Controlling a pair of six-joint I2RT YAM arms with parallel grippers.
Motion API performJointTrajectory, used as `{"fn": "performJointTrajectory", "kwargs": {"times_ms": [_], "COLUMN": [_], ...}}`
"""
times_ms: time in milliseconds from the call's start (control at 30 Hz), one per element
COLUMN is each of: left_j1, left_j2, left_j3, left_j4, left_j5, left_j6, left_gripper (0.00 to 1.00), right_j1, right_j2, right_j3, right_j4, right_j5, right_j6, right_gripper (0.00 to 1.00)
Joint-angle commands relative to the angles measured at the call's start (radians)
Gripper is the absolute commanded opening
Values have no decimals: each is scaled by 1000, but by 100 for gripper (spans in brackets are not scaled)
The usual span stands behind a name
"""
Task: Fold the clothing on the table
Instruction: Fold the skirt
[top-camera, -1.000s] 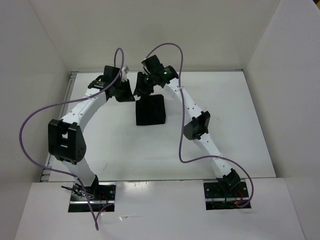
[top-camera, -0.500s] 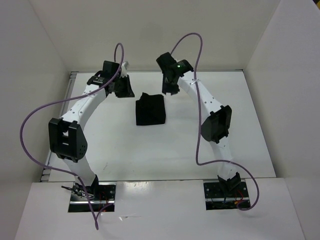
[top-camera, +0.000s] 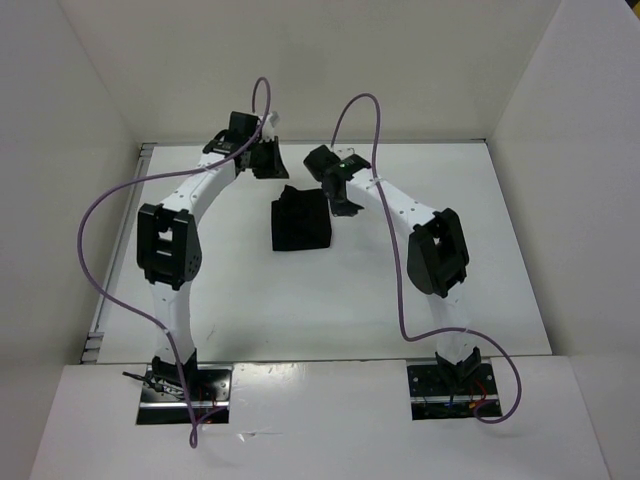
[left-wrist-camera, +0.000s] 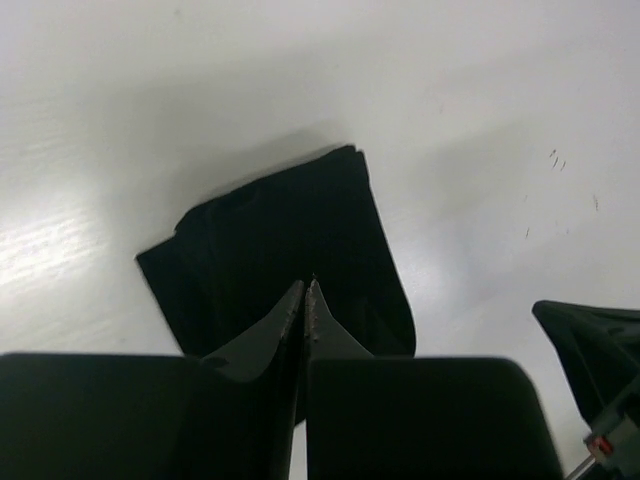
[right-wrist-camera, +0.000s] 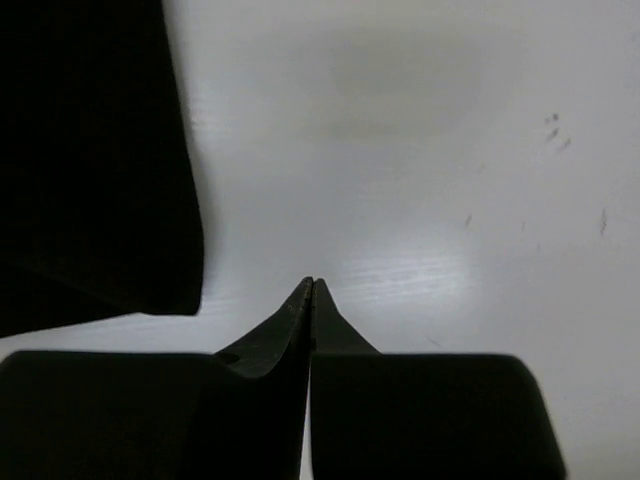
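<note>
The clothing (top-camera: 301, 222) lies toward the tabletop's (top-camera: 480, 260) far edge between closed, empty left fingers (left-wrist-camera: 272, 338) and right fingers (right-wrist-camera: 282, 328), seemingly nearer the right.

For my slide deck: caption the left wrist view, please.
Shut left fingers in front of the black cloth lying on the white table.

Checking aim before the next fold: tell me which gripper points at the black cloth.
The left gripper: its wrist view shows shut tips lined up with the black cloth. The right gripper's tips point at bare table beside the cloth.
</note>
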Motion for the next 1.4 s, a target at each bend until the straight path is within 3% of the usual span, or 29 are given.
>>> {"fn": "performJointTrajectory", "kwargs": {"times_ms": [0,233,533,800,1267,1367], "left_j1": [-18,-27,-27,-27,-16,-5], "left_j2": [83,158,140,130,150,141], "left_j3": [72,13,-188,-202,-150,-150], "left_j4": [67,113,155,153,124,124], "left_j5": [74,86,-41,-59,-78,-78], "left_j6": [3,-6,3,12,21,21], "left_gripper": [5,4,2,1,1,1], "right_j1": [-2,-50,-126,-140,-73,-36], "right_j2": [-30,19,158,220,183,114], "right_j3": [2,23,163,208,-95,-151], "right_j4": [225,397,446,464,601,610], "right_j5": [-10,-185,-542,-734,-966,-1013], "right_j6": [-101,-208,-208,-159,-95,-95], "right_gripper": [0,0,0,0,0,0]}}
